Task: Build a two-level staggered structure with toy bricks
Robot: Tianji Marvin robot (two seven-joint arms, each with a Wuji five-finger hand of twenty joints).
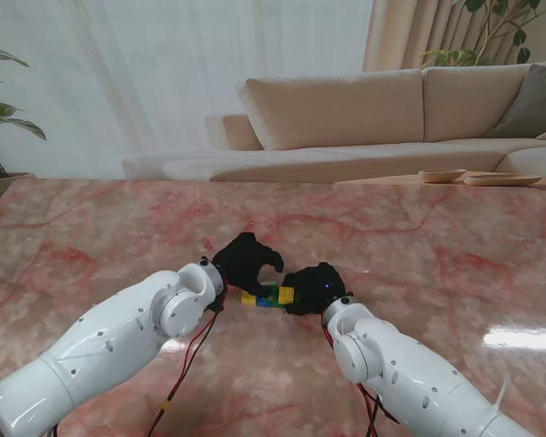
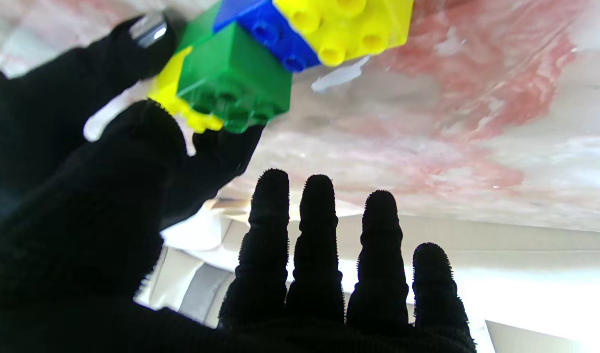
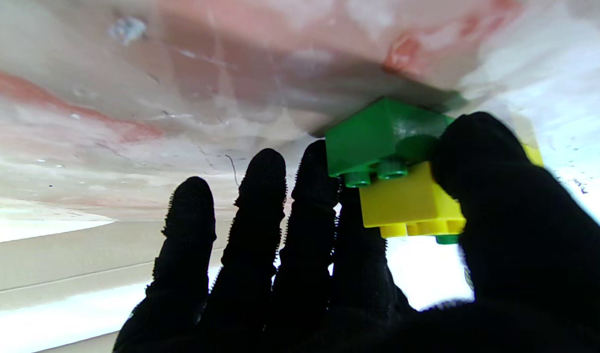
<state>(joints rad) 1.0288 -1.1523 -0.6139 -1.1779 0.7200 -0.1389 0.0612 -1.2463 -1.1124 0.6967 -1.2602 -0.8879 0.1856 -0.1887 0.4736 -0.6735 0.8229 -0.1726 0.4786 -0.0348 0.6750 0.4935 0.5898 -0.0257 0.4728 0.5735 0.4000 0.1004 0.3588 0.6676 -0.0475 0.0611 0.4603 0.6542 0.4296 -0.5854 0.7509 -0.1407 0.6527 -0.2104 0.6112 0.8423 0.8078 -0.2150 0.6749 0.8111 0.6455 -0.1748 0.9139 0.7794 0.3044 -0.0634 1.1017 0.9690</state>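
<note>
Pink marble table (image 1: 419, 237), glossy; in the middle a small cluster of bricks (image 1: 266, 298) sits on it — yellow, green and blue pressed together.

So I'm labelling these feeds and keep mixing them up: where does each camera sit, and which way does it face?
Stand view: above the shoulders, facing down and forward over the marble table towards a sofa; both white arms, left hand and right hand meet at the brick cluster.
Left wrist view: looks along the black-gloved fingers at the green brick, blue brick and yellow brick.
Right wrist view: looks along its fingers; the thumb presses a yellow brick on green.
Shared: all three show the bricks and the marble.
</note>
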